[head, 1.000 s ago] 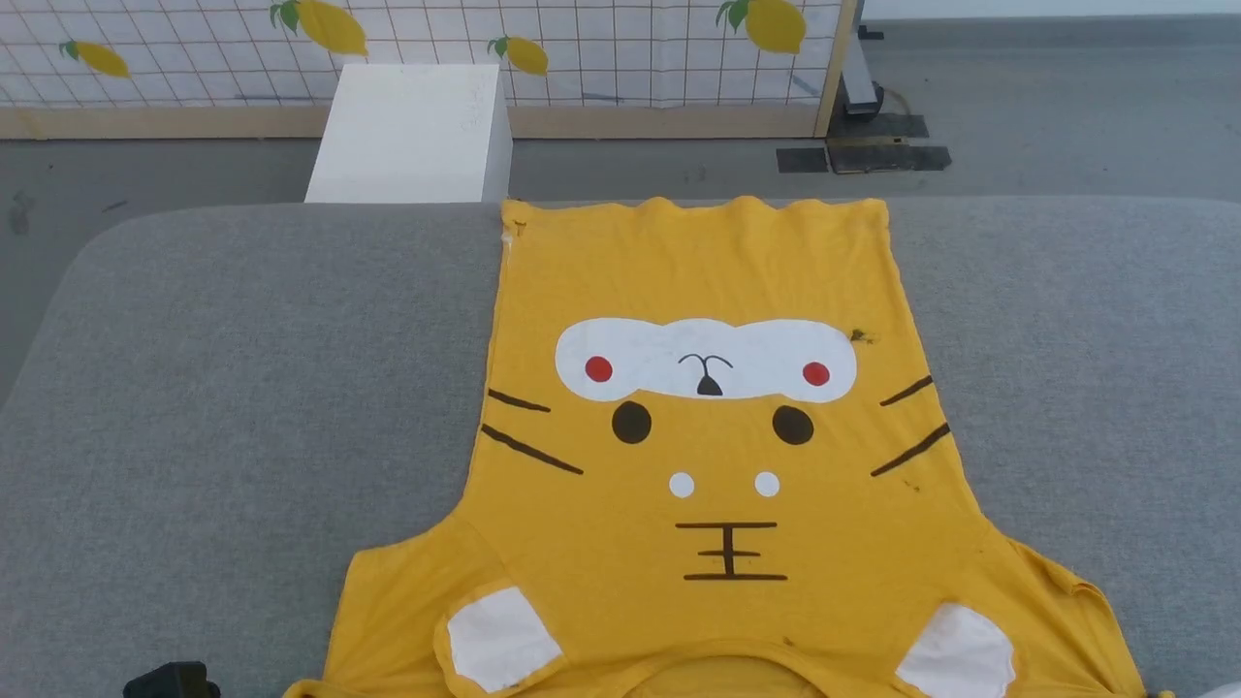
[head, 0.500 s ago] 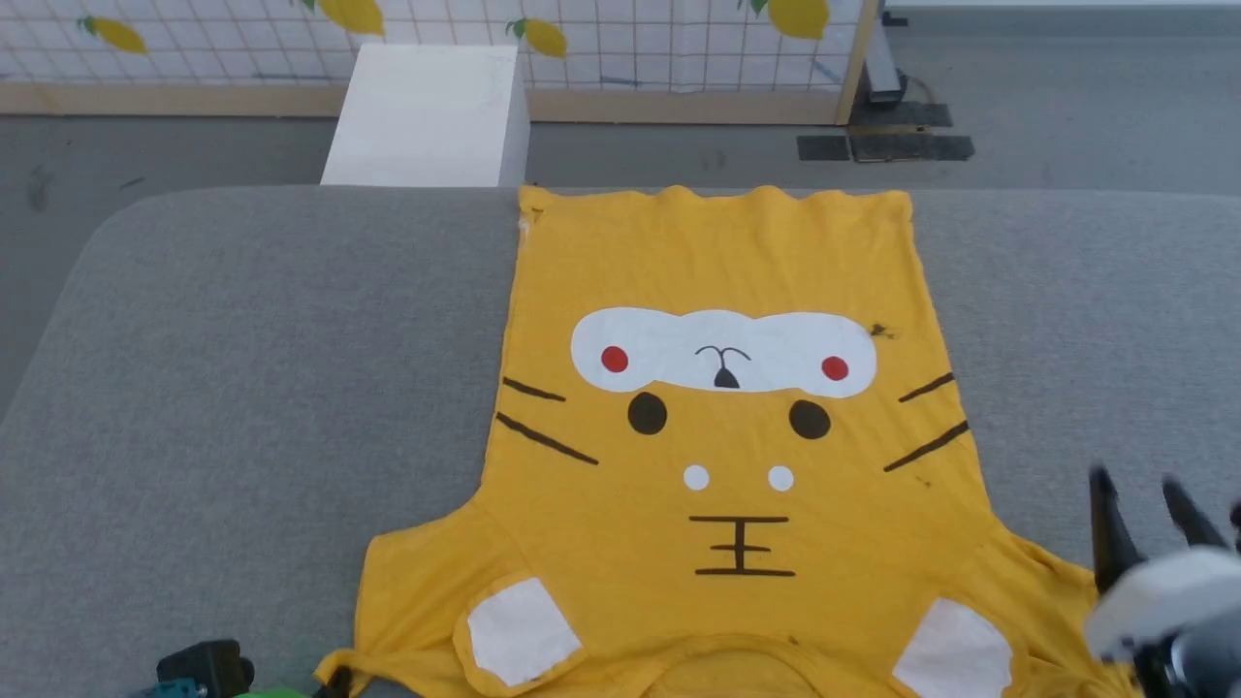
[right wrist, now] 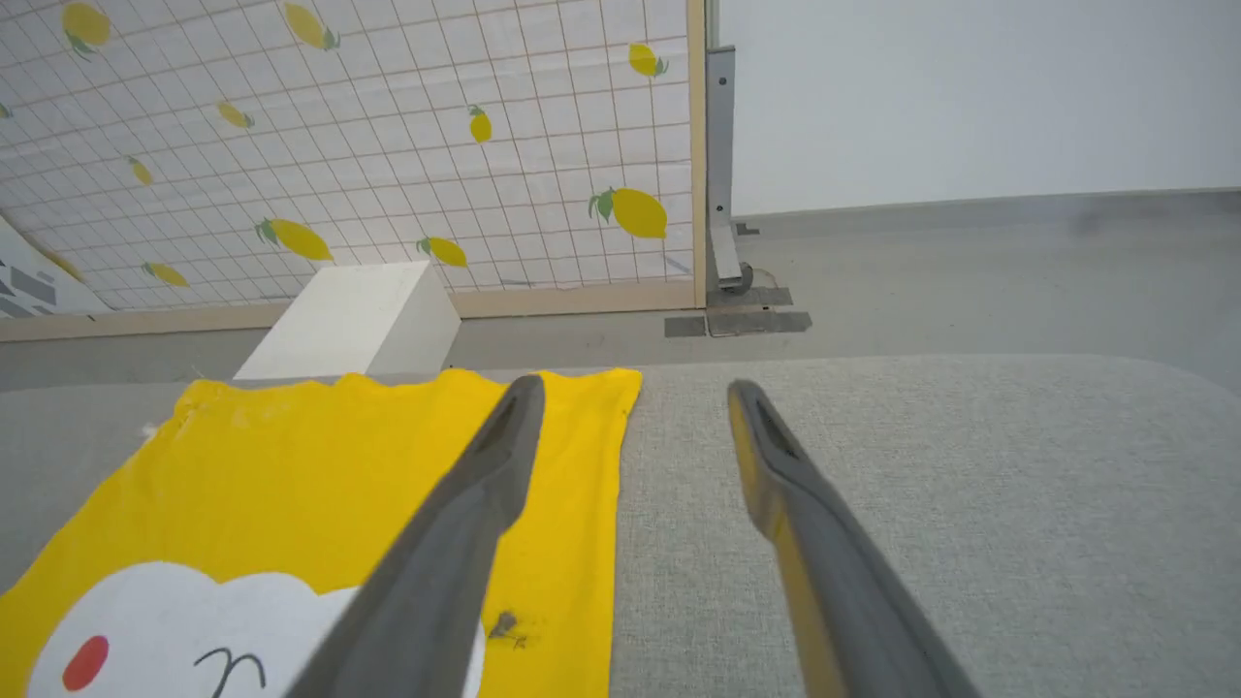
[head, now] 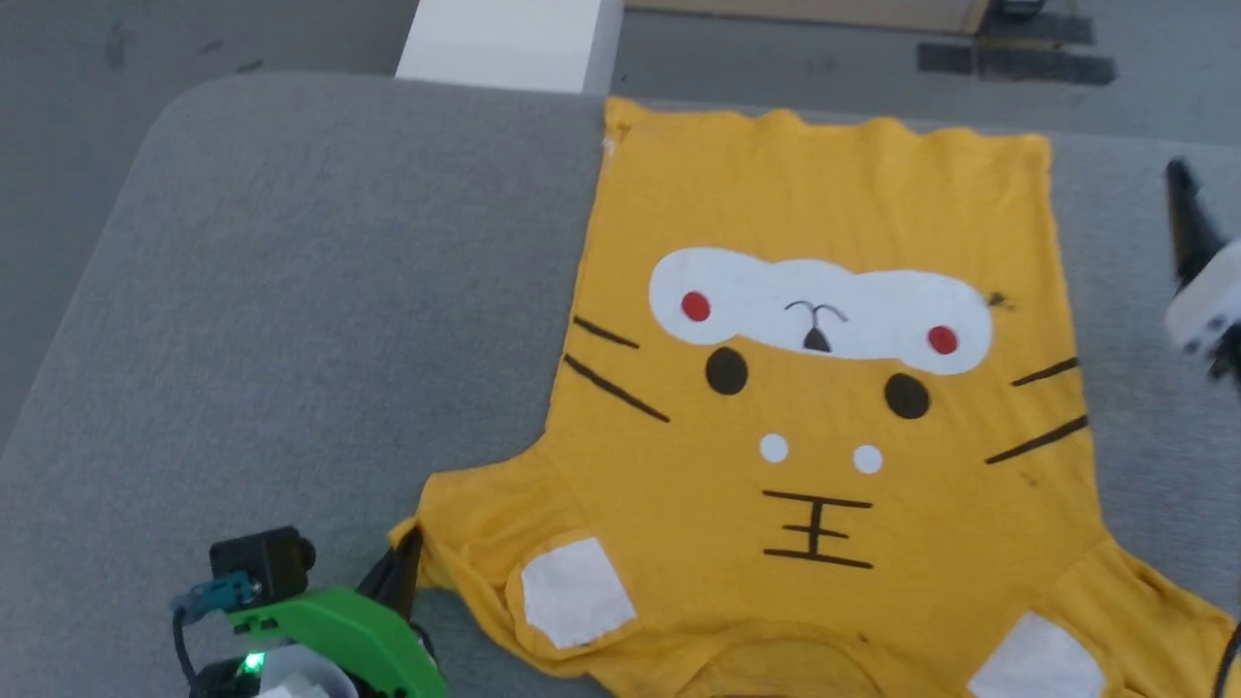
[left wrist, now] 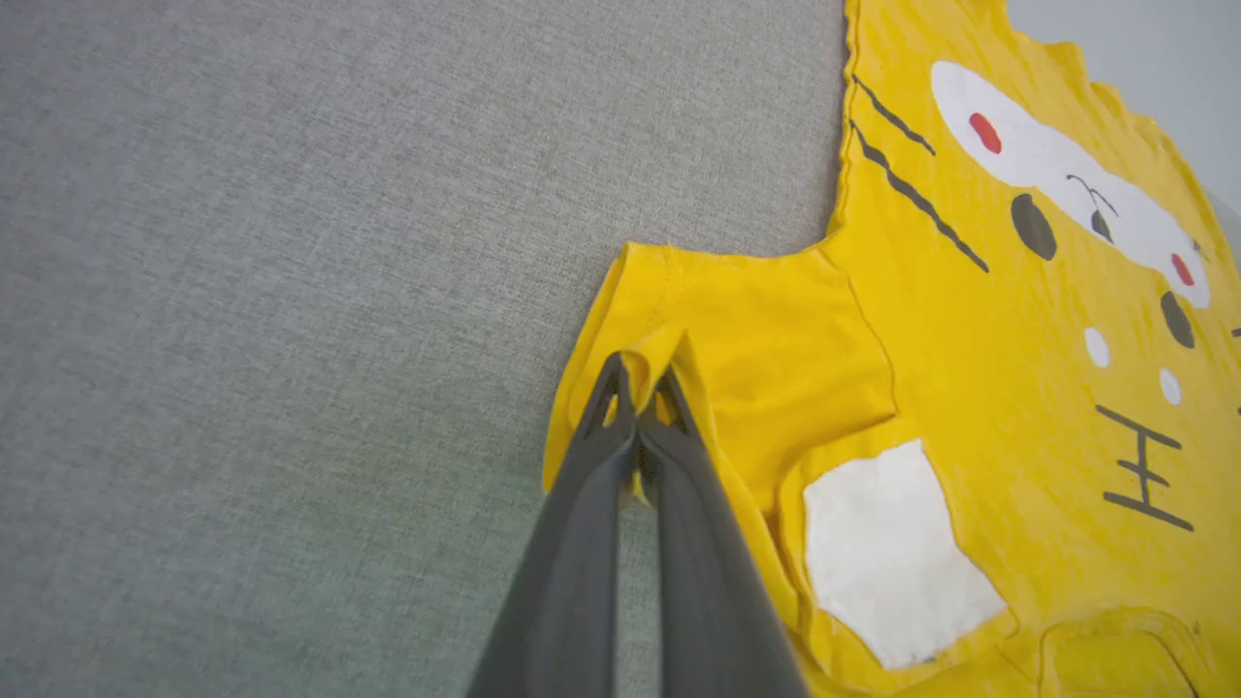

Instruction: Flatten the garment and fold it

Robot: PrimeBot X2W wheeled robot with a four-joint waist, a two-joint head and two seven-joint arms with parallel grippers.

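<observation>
The garment [head: 824, 456], a yellow T-shirt, lies print-up on the grey padded table [head: 291, 291], hem at the far side and collar at the near edge. My left gripper [head: 402, 572], on its green wrist, is at the lower left, shut on the edge of the left sleeve. In the left wrist view the left gripper [left wrist: 637, 383] pinches a small raised fold of the sleeve hem, and the garment [left wrist: 970, 339] spreads to the right. My right gripper [right wrist: 635, 388] hovers open over the garment's [right wrist: 320, 485] far right edge, holding nothing. One of its dark fingers [head: 1185, 218] shows at the right edge.
A white box [head: 509, 44] stands on the floor just beyond the table's far edge. Behind it are a lemon-printed grid screen [right wrist: 339, 145] and a metal post [right wrist: 722, 174]. Bare grey padding stretches left of the garment and to its right [right wrist: 970, 504].
The head camera has tilted down and shifted. My right gripper has opened and risen along the garment's right side. My left gripper has come into view, still pinching the left sleeve.
</observation>
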